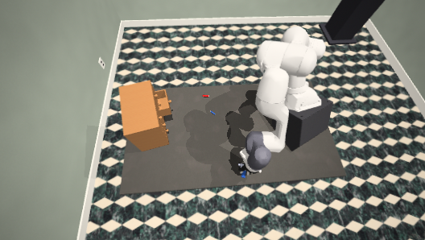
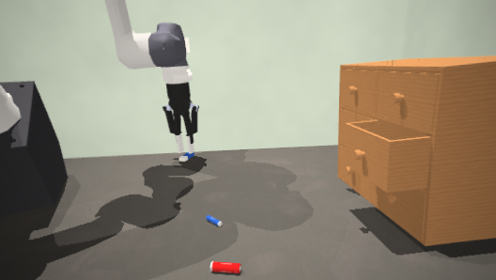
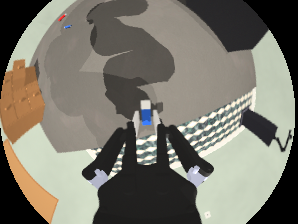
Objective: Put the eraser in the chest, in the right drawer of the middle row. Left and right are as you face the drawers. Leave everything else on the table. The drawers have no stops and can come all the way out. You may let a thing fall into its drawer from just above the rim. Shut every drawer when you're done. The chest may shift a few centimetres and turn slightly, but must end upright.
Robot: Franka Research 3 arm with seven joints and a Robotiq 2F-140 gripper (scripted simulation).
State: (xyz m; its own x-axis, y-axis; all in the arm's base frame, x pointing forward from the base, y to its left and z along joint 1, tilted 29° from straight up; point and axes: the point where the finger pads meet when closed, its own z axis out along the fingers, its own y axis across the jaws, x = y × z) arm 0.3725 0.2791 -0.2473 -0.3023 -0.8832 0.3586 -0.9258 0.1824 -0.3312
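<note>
The eraser [image 1: 243,174], a small blue and white block, lies on the dark mat near its front edge, close to the robot's base. It also shows in the exterior view [image 2: 187,156] and in the wrist view [image 3: 145,116]. My gripper [image 2: 185,147] points straight down with its fingertips at the eraser, one on each side, standing partly open and not squeezing it. The orange chest [image 1: 142,114] stands upright at the mat's left end. Its right drawer in the middle row [image 2: 390,150] is pulled partway out; the other drawers look shut.
A small blue cylinder [image 2: 213,221] and a red cylinder [image 2: 225,267] lie on the mat between me and the chest. The black pedestal [image 1: 307,121] of the arm stands at the right of the mat.
</note>
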